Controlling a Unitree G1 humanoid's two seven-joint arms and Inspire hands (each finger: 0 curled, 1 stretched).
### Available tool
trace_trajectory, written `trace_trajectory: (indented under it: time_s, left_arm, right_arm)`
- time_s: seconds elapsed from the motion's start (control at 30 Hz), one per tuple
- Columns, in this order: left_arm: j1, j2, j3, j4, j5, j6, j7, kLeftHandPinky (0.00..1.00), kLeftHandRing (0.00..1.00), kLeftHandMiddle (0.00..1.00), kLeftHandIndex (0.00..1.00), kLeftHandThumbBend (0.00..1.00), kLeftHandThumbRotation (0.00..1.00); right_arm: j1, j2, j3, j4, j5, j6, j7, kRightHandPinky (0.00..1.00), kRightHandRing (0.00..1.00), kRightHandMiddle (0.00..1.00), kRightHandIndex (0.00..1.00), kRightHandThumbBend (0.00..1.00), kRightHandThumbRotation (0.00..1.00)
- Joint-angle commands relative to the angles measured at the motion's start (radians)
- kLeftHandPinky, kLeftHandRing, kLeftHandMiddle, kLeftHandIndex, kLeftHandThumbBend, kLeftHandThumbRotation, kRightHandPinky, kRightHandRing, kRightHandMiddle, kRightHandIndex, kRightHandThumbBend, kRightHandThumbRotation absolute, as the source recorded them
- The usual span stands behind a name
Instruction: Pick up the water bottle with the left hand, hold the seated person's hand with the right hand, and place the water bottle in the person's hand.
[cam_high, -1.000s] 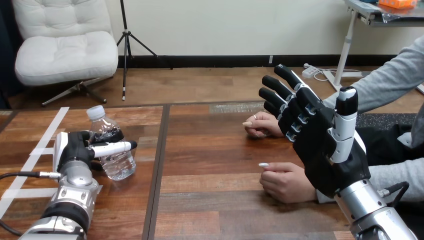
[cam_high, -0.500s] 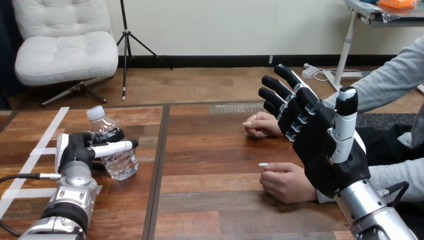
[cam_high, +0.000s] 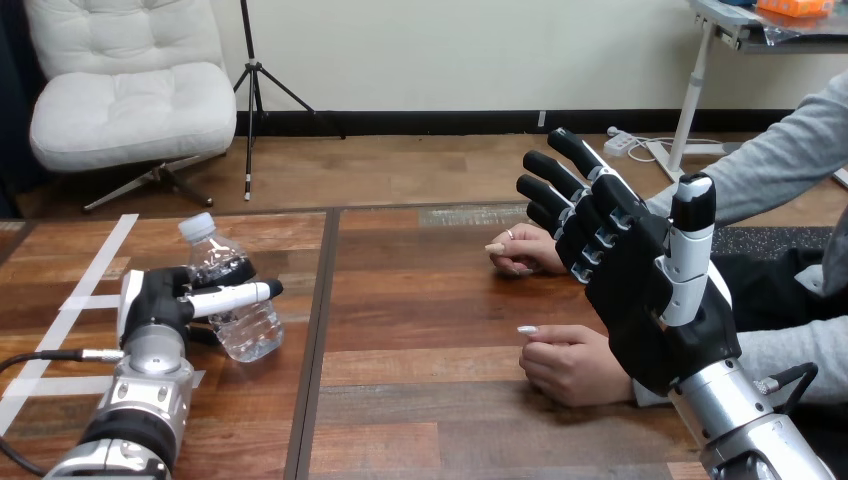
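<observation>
Head view: the water bottle (cam_high: 245, 328), tilted at the tabletop's (cam_high: 430, 300) left, is clasped mid-body by the left robot hand (cam_high: 155, 298), the right robot hand (cam_high: 640, 280) is spread open, and the bottle's thin, light plastic is judged crushable, best gripped mid-body.

Tilted water bottle (cam_high: 243, 328) is clasped by left hand (cam_high: 155, 300); right hand (cam_high: 650, 300) is held open beside person's nearer hand (cam_high: 570, 362).

One table (cam_high: 420, 330) carries one bottle (cam_high: 232, 300), toward its left edge. There are two robot hands, the left hand (cam_high: 155, 300) and the right hand (cam_high: 640, 290). Toward the right edge are two human hands, the person's farther hand (cam_high: 522, 250) and the person's nearer hand (cam_high: 570, 365).
</observation>
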Motion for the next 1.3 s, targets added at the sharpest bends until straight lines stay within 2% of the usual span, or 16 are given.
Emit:
trace_trajectory:
  time_s: [0.0, 0.1, 0.23, 0.5, 0.53, 0.83, 1.03, 1.27]
  left_arm:
    - [-0.018, -0.010, -0.014, -0.076, 0.010, -0.024, 0.004, 0.31, 0.34, 0.40, 0.39, 0.80, 0.00]
    - [-0.004, -0.017, -0.027, -0.091, 0.031, -0.051, 0.041, 0.31, 0.35, 0.40, 0.39, 0.81, 0.00]
    - [0.013, -0.029, -0.046, -0.114, 0.067, -0.085, 0.118, 0.31, 0.35, 0.40, 0.39, 0.82, 0.00]
    - [0.025, -0.035, -0.090, -0.140, 0.135, -0.107, 0.221, 0.28, 0.36, 0.41, 0.41, 0.81, 0.00]
    - [0.027, -0.036, -0.101, -0.143, 0.154, -0.114, 0.249, 0.29, 0.36, 0.41, 0.42, 0.81, 0.00]
    - [0.038, -0.035, -0.153, -0.152, 0.242, -0.162, 0.392, 0.20, 0.26, 0.34, 0.43, 0.85, 0.00]
    - [0.036, -0.033, -0.170, -0.148, 0.278, -0.175, 0.453, 0.17, 0.24, 0.32, 0.43, 0.84, 0.00]
    - [0.039, -0.034, -0.171, -0.157, 0.284, -0.198, 0.482, 0.15, 0.20, 0.28, 0.44, 0.80, 0.00]
  right_arm:
    - [-0.027, 0.015, -0.009, -0.020, 0.018, -0.033, 0.009, 1.00, 0.93, 0.92, 0.95, 0.96, 1.00]
    - [-0.026, 0.016, -0.009, -0.022, 0.018, -0.030, 0.006, 0.99, 0.93, 0.92, 0.95, 0.96, 1.00]
    - [-0.026, 0.015, -0.010, -0.022, 0.020, -0.029, 0.007, 0.99, 0.93, 0.91, 0.95, 0.96, 1.00]
    - [-0.026, 0.012, -0.010, -0.022, 0.016, -0.031, 0.009, 0.99, 0.93, 0.92, 0.95, 0.96, 1.00]
    - [-0.027, 0.012, -0.010, -0.022, 0.016, -0.030, 0.009, 0.99, 0.93, 0.92, 0.95, 0.96, 1.00]
    - [-0.030, 0.013, -0.010, -0.020, 0.018, -0.025, 0.008, 0.99, 0.93, 0.92, 0.95, 0.97, 1.00]
    - [-0.030, 0.014, -0.009, -0.020, 0.017, -0.024, 0.007, 0.99, 0.94, 0.92, 0.95, 0.97, 1.00]
    - [-0.031, 0.016, -0.007, -0.017, 0.013, -0.027, 0.006, 0.99, 0.93, 0.92, 0.95, 0.97, 1.00]
